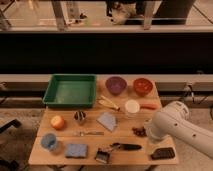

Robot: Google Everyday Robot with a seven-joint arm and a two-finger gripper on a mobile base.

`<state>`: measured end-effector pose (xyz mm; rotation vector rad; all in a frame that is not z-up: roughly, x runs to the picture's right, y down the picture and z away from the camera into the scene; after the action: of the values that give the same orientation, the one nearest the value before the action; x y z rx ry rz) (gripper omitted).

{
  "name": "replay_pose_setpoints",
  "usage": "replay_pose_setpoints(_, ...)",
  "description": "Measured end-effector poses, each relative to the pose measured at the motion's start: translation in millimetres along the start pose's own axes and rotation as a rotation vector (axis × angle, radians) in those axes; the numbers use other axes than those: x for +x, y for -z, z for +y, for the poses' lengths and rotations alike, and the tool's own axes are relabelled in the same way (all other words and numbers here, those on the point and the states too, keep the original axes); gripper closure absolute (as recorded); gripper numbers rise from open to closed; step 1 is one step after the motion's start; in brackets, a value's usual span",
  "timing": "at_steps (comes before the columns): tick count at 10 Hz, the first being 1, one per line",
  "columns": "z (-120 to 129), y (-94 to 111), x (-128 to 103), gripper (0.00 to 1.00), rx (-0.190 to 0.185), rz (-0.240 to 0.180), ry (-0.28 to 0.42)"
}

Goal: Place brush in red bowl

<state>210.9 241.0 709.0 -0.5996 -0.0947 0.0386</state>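
Note:
The brush (114,149) lies flat near the table's front edge, its blocky head at the left and its slim black handle pointing right. The red bowl (142,86) stands at the back right of the table, next to the purple bowl (116,85). My white arm reaches in from the right. My gripper (141,132) shows as a pale shape at the arm's end, low over the table, a little up and to the right of the brush handle's tip and apart from it. It holds nothing that I can see.
A green tray (55,96) sits at the back left. Yellowish sticks (109,103), a white cup (132,106), a grey-blue cloth (107,121), an orange fruit (58,122), a blue cup (48,142), a blue sponge (76,150) and a black slab (162,153) lie around.

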Motion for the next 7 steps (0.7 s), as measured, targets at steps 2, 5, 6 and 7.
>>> replay_pose_setpoints(2, 3, -2, -7, 0.20, 0.010, 0.011, 0.027)
replay_pose_setpoints(5, 12, -4, -22, 0.20, 0.006, 0.002, 0.060)
replay_pose_setpoints(6, 19, -7, -32, 0.20, -0.002, -0.005, 0.073)
replay_pose_setpoints(7, 23, -12, -43, 0.20, -0.010, -0.011, 0.091)
